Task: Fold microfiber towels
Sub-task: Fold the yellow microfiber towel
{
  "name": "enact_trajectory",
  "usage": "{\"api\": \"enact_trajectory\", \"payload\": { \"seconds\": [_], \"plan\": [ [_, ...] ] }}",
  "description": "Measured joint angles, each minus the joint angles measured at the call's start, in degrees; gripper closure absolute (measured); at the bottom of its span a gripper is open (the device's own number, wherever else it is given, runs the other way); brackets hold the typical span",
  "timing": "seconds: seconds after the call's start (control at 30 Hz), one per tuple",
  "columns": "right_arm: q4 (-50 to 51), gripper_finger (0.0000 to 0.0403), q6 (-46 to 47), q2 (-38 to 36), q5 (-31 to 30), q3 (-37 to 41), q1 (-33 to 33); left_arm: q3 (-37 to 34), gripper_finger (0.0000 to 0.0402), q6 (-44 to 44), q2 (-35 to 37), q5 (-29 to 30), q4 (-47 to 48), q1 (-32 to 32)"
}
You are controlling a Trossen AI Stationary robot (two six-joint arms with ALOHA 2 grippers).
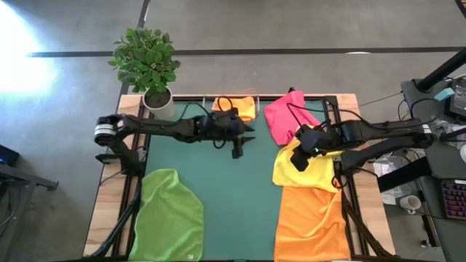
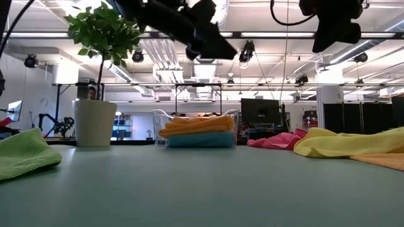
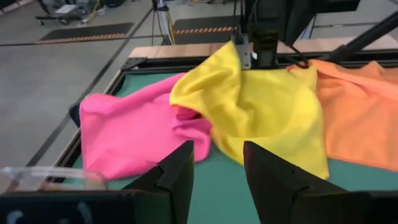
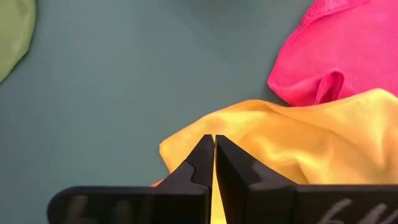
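Note:
A yellow towel lies rumpled at the table's right. Its far edge overlaps a pink towel, and its near edge lies on an orange towel. A green towel lies spread at the near left. My right gripper hangs shut above the yellow towel, clear of it, with nothing hanging from it in the low view. My left gripper stands open above the bare green mat at the table's middle, pointing toward the pink towel and the yellow towel.
A clear tray at the far middle holds folded towels, orange on top of light blue. A potted plant stands at the far left corner. Bare mat lies between the green towel and the orange one.

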State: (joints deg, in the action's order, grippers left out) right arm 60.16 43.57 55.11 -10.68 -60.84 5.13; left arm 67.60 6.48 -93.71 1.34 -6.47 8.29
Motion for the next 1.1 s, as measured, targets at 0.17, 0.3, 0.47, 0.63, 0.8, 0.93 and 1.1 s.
{"api": "enact_trajectory", "payload": {
  "seconds": [0.17,0.3,0.47,0.63,0.8,0.93,1.1],
  "plan": [
    [0.0,0.0394,-1.61,-0.39,-1.86,0.0,0.02,3.78,0.0266,-0.02,-2.62,2.39,-0.59,-3.33],
    [0.0,0.0394,-3.29,-0.38,-2.92,0.0,0.0,5.72,0.0265,0.0,-6.03,2.43,-1.2,-5.13],
    [0.0,0.0394,-3.75,-0.2,-2.9,0.0,0.0,6.11,0.0265,1.04,-11.47,2.52,-2.51,-7.03],
    [0.0,0.0394,-3.75,-0.2,-2.9,0.0,0.0,7.05,0.0265,6.12,-16.12,2.46,-2.29,-9.79],
    [-0.27,0.0394,-3.71,-0.2,-2.91,0.1,0.0,11.07,0.0265,7.46,-20.4,2.42,-2.62,-12.2],
    [-0.48,0.0394,-3.73,-0.19,-2.92,0.27,0.0,14.96,0.0265,8.36,-22.81,8.27,-0.83,-12.85],
    [-0.53,0.0394,-3.69,-0.09,-2.9,1.09,0.0,19.54,0.0265,10.68,-23.41,11.35,1.25,-12.63]
  ]
}}
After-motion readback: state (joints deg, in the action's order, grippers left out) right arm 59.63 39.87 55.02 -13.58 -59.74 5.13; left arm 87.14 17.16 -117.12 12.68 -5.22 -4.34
